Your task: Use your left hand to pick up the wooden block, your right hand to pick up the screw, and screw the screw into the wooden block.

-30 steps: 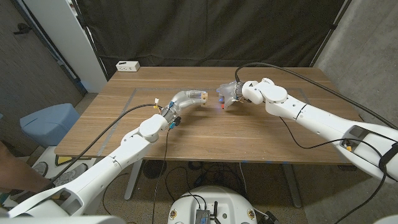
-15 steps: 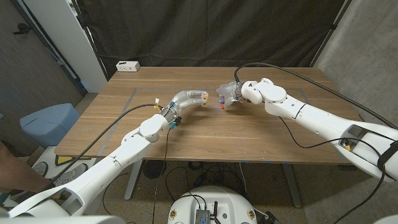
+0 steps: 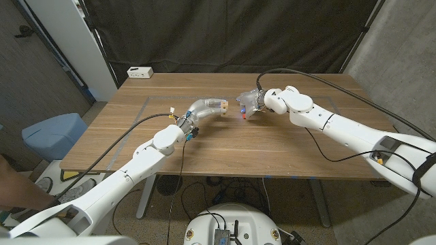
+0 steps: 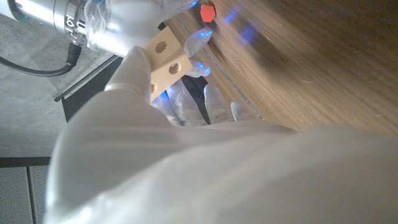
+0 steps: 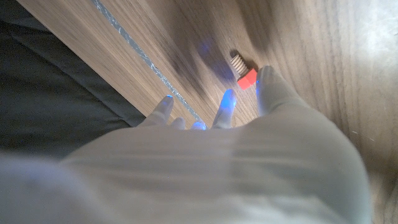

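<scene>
My left hand (image 3: pixel 208 105) holds the pale wooden block (image 3: pixel 221 105) just above the table's middle; in the left wrist view the block (image 4: pixel 166 59) shows three round holes. Right of it, my right hand (image 3: pixel 252 102) pinches the screw (image 3: pixel 243 109), which has a red head and a tan threaded shaft. In the right wrist view a fingertip (image 5: pixel 272 89) presses on the screw (image 5: pixel 244 71) at its red head, over the table. In the left wrist view the red head (image 4: pixel 207 10) shows beside my right hand (image 4: pixel 109 22), a short gap from the block.
A white power strip (image 3: pixel 140 72) lies at the table's far left corner. Tape lines (image 3: pixel 146 103) mark the wooden table (image 3: pixel 272 146) on the left. A blue-grey stool (image 3: pixel 53 135) stands off the table's left side. Cables run along both arms.
</scene>
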`<action>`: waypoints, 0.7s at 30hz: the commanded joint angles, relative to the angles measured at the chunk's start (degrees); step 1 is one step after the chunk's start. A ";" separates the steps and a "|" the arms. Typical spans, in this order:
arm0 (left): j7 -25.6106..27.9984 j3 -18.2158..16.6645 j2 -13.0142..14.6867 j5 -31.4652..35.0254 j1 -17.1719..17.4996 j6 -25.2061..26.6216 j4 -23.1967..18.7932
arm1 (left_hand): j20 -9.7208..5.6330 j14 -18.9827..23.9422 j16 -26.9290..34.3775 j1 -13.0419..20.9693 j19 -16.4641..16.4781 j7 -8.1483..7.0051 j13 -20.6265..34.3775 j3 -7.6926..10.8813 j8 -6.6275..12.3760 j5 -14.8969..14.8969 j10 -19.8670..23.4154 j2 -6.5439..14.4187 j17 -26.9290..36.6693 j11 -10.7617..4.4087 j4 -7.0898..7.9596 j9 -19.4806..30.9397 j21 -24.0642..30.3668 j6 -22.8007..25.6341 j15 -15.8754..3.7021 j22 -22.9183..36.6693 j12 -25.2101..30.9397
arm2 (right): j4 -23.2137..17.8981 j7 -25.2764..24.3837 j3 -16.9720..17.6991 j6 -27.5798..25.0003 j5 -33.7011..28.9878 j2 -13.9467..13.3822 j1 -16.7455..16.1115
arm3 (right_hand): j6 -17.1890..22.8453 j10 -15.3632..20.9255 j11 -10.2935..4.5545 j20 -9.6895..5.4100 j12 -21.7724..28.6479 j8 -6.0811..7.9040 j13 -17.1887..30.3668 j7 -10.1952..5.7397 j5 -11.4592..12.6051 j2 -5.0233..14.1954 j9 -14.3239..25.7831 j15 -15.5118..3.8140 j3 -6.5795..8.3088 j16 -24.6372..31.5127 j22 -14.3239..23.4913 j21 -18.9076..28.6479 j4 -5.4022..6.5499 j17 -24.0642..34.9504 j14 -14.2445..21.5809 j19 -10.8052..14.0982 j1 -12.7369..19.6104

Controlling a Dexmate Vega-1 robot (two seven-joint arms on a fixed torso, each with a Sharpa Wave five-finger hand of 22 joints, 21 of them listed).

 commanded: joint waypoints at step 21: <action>0.06 0.27 -0.32 -0.10 -0.28 0.53 0.11 | 0.02 -0.03 0.48 0.01 -0.39 -0.40 4.48 0.08 0.39 0.40 0.65 0.83 0.33 -0.05 0.32 0.27 0.12 2.42 -6.92 0.20 1.66 | 1.31 -2.83 -1.39 -1.39 -1.79 0.46 -0.25 | 1.89 1.85 -0.03 -0.50 0.51 2.64 0.18 0.10 0.53 -0.15 1.76 -1.02 1.15 0.54 0.21 0.45 -0.24 0.08 1.28 1.90 1.74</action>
